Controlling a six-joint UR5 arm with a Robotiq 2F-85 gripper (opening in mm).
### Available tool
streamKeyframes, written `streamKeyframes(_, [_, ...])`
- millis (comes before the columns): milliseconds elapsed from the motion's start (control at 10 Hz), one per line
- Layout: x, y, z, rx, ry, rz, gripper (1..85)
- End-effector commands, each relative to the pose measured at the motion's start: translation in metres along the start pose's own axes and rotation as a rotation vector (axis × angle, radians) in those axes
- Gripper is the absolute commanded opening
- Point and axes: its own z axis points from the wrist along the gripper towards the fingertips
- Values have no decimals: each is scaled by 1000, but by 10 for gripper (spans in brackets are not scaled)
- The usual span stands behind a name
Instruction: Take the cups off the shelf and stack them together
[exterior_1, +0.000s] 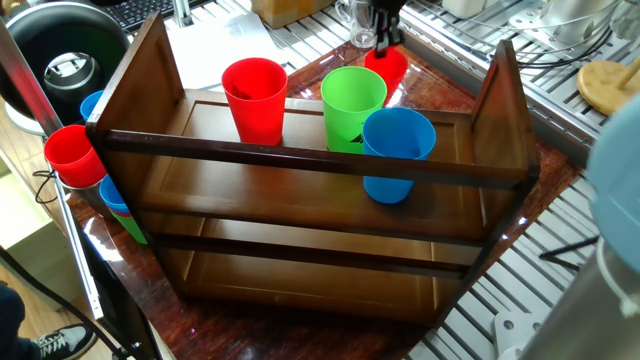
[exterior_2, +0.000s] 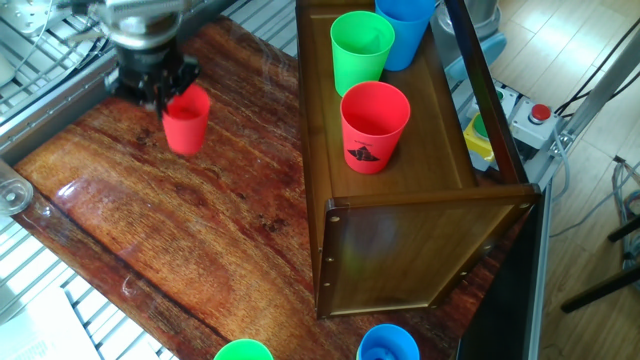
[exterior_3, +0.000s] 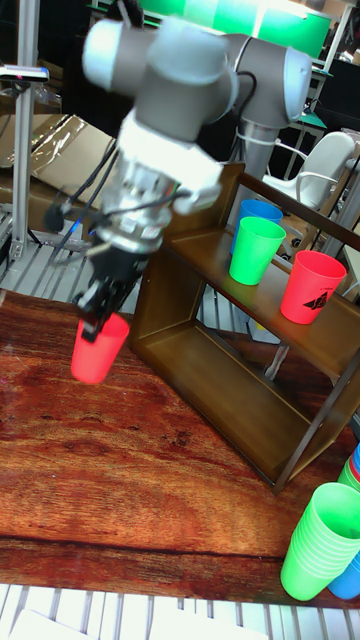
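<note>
**A:** The other fixed view tells it best, I think. How far along are we?

**B:** Early, I'd judge. One red cup (exterior_2: 186, 118) is off the shelf (exterior_2: 400, 250); the gripper (exterior_2: 160, 88) has its jaws clenched on the rim, one finger inside and one outside, as the tall fixed view shows. Three cups are on the top tier: the blue cup (exterior_2: 405, 28) at the far end, the green cup (exterior_2: 362, 50) next to it, and the second red cup (exterior_2: 374, 125) at about 6 o'clock from the green one.

**B:** So three lifts remain, and no stack of these four cups exists yet.

**A:** Where is the held cup exactly?

**B:** Over the desk (exterior_2: 200, 230), well apart from the shelf, roughly at 9 o'clock from the green cup. In the tall fixed view it hangs tilted; its base is clear of the wood.

**A:** And the look of the cups?

**B:** Plain, smooth, tapered plastic tumblers of equal size, mouths up. The second red cup bears a black mark on its side. The arm is blurred.
</note>
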Motion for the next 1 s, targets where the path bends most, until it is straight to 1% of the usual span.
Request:
streamKeyframes(0, [-8,-8,38,-9,-73,1,33])
streamKeyframes(100, [-4,-5,46,-7,-66,-7,67])
streamKeyframes(200, [0,-1,53,-12,-59,-11,167])
streamKeyframes(300, [5,3,58,-17,-51,-14,220])
streamKeyframes(400, [3,11,64,-32,-63,-2,227])
streamKeyframes(600, [2,16,74,-29,-61,8,227])
streamKeyframes(800, [3,16,73,-26,-58,8,227])
streamKeyframes(900, [6,14,71,-18,-46,-2,227])
